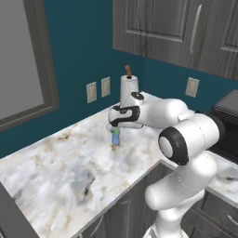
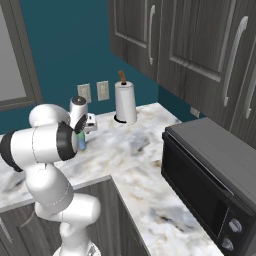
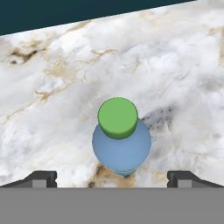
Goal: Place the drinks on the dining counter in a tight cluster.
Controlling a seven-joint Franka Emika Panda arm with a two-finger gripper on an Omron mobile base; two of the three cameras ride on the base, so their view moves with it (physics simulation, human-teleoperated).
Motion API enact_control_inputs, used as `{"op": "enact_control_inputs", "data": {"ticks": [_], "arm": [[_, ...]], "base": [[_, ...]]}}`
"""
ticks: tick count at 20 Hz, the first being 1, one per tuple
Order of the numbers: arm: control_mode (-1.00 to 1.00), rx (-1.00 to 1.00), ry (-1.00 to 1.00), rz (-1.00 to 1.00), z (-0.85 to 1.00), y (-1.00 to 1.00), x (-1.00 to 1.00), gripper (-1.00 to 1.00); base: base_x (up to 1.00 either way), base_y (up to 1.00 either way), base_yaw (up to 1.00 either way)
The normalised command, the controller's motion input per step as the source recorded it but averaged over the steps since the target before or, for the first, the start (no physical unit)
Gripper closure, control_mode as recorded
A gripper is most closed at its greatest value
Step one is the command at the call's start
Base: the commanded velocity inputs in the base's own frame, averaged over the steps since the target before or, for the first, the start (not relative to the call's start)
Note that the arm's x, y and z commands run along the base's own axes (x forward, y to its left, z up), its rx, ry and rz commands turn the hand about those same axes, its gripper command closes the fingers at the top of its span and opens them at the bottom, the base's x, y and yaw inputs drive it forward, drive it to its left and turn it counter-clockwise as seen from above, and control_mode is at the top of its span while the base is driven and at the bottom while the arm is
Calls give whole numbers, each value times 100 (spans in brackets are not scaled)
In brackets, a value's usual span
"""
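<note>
Bottle (image 3: 121,142), blue with a green cap, upright on veined marble worktop (image 3: 52,109) at centre of the hand view, seen from above. Gripper (image 3: 112,178) poised over it, jaws spread wide and holding nothing, left fingertip (image 3: 41,178) at lower left and the right one at lower right, bottle between them but set toward the top of the gap. In the left base view, same bottle (image 1: 115,138) at centre under the white hand, paper towel roll (image 1: 128,88) behind it near the teal wall. In the right base view, bottle (image 2: 81,142) at left, microwave (image 2: 210,185) at lower right. Probably best: descend straight, centre the body between the pads, close below the cap, lift vertically without tipping.
</note>
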Motion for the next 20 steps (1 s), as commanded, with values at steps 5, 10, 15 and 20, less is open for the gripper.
{"op": "enact_control_inputs", "data": {"ticks": [5,10,15,20], "arm": [[-100,0,0,0,0,-9,10,-100],[-100,0,0,0,0,0,1,-100],[-100,0,0,0,0,0,0,-100],[-100,0,0,0,-2,1,7,-100]], "base": [[0,0,0],[0,0,0],[0,0,0],[0,0,0]]}}
